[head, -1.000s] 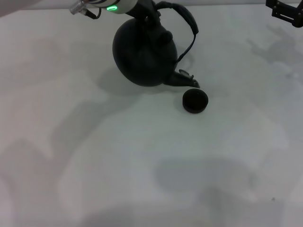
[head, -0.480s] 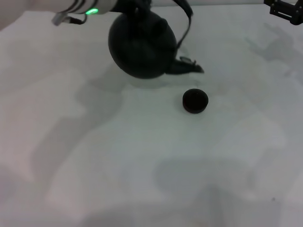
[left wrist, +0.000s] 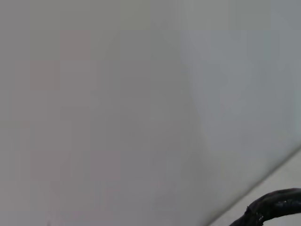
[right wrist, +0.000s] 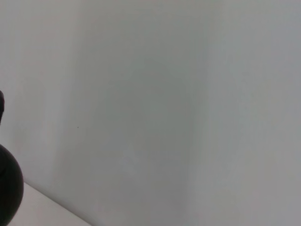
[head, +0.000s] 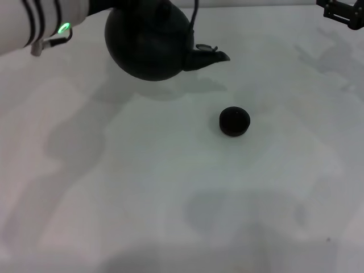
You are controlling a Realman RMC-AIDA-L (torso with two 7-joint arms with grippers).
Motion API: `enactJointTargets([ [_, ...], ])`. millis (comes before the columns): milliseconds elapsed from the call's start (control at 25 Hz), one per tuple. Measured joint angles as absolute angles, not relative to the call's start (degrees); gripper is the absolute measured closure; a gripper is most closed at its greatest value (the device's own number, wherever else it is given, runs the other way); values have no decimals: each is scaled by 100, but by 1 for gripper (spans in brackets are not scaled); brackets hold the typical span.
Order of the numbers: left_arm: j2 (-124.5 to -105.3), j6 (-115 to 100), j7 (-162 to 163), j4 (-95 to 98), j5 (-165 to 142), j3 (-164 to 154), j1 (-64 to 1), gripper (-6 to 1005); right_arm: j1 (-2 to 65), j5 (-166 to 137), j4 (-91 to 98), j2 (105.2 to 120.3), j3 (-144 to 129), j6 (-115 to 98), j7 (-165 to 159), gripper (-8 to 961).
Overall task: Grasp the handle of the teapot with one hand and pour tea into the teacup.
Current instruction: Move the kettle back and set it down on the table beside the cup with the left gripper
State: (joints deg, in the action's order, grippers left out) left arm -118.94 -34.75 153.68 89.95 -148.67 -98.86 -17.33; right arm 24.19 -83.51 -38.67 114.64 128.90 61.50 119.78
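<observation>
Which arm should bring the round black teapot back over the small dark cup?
Left, probably: the left arm already carries the round matte black teapot aloft. The right gripper sits parked at the far right edge.

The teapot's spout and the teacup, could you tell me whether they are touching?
Apart. The head view shows bare table between the teapot's spout and the teacup, nearer the camera.

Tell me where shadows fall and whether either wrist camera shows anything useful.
Head view: the teapot casts a soft shadow on the table beneath it; broad grey patches lie nearer; the teacup is clear. Left wrist view: mostly blank wall, a sliver of handle. Right wrist view: blank wall, teapot edge.
</observation>
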Motion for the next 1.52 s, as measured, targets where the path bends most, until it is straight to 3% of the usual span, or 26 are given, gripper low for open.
enactJointTargets([
  [440,-11882,-2519,13346,8244,-12045,-9790,-1232,875,2434,-8350,-3868,11404,12884,6107,11910,112],
  [1520,-11876,-3127,9857,6379,-9161,-9369,-1600,876,2463,-8367,-3867,11417,12875,6081,11961,112],
])
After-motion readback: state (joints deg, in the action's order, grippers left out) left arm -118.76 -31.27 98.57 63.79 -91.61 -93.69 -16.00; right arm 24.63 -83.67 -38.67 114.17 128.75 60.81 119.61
